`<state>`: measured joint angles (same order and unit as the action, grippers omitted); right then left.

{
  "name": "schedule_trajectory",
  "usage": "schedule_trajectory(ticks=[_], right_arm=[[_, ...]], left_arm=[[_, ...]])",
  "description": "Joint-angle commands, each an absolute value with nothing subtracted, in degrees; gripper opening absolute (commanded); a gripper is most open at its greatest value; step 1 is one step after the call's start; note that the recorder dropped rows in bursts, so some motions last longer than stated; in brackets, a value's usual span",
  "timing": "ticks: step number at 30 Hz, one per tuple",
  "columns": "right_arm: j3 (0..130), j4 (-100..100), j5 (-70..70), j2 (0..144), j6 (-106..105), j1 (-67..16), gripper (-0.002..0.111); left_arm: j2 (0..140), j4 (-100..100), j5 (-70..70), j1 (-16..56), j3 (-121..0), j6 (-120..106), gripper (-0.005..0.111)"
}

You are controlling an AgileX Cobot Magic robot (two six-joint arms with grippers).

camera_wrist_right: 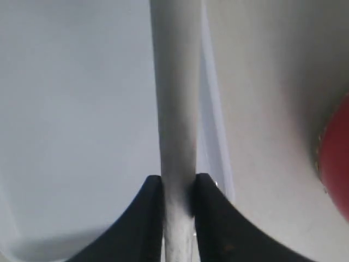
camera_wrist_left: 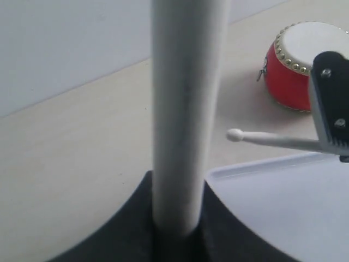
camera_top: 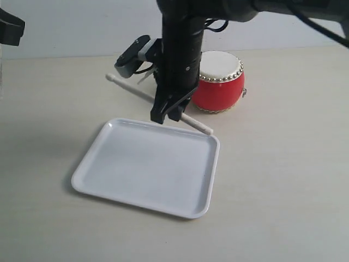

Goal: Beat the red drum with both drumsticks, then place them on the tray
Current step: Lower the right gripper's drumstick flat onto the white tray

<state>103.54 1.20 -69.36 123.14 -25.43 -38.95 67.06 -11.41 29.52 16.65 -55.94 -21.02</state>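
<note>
Pale table (camera_top: 283, 191) carries everything.

White tray (camera_top: 147, 169) lies flat near the front, nothing on it.

Red drum (camera_top: 221, 82) stands upright on the table beyond the tray's far right corner, apart from the rim; cream skin up, gold studs round the top.

Right gripper (camera_top: 168, 112) reaches across the middle and hangs over the tray's far edge; jaws pinched narrow on a drumstick (camera_top: 136, 93), gripped past its middle towards the butt. The stick slants along the far rim; rounded tip out to the left, butt near the far right corner. It is held clear above the rim.

Left gripper (camera_wrist_left: 177, 226) is seen mostly from its wrist camera; jaws closed tight round a second drumstick (camera_wrist_left: 188, 109), which runs straight out from them. Its tip is out of frame.
</note>
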Motion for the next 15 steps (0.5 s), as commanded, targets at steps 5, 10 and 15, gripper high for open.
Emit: schedule_trajectory(ticks=[5, 10, 15], right_arm=[[105.7, 5.1, -70.0, 127.5, -25.8, -42.0, 0.000], [105.7, 5.0, -70.0, 130.0, -25.8, -42.0, 0.000], [105.6, 5.0, -70.0, 132.7, -25.4, -42.0, 0.000]], left_arm=[[66.7, -11.4, 28.1, 16.4, -55.6, -21.1, 0.000], [66.7, -11.8, 27.9, 16.4, -55.6, -21.1, 0.000], [66.7, -11.8, 27.9, 16.4, -55.6, -21.1, 0.000]])
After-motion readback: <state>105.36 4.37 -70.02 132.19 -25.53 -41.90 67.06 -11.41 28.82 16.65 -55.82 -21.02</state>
